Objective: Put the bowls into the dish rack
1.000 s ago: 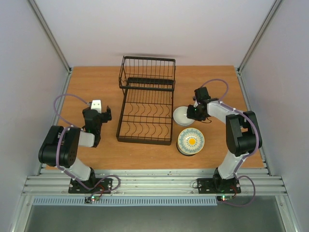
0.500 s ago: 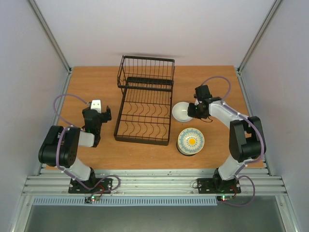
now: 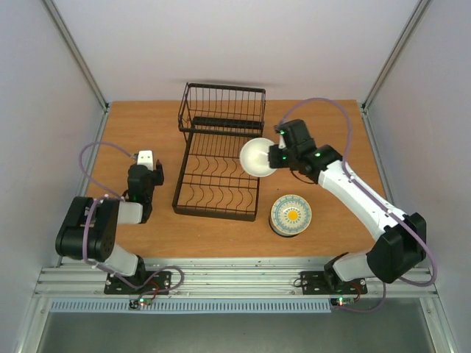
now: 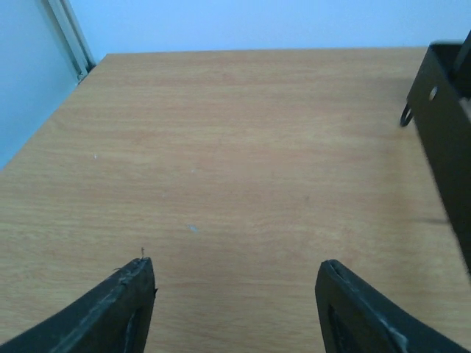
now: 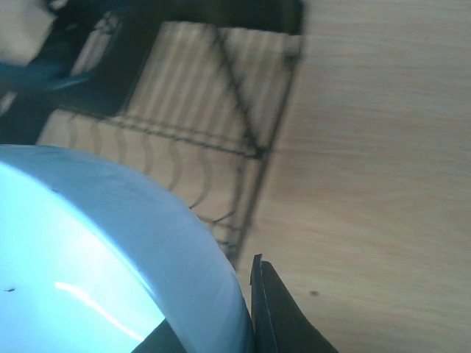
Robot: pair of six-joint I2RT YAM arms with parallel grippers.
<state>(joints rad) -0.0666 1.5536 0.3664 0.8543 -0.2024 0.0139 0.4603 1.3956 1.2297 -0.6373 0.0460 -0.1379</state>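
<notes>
My right gripper is shut on the rim of a plain white bowl and holds it tilted in the air over the right edge of the black wire dish rack. In the right wrist view the bowl fills the lower left, one finger pressed on its rim, with the rack below. A stack of bowls topped by a blue-and-white one with a yellow centre sits on the table right of the rack. My left gripper is open and empty left of the rack, over bare table.
The rack's taller basket section stands at the far end. A corner of the rack shows at the right of the left wrist view. Grey walls close in the table on three sides.
My right gripper lifted the white bowl off the table and carried it left and up, over the rack's right edge. The left arm barely moved.
</notes>
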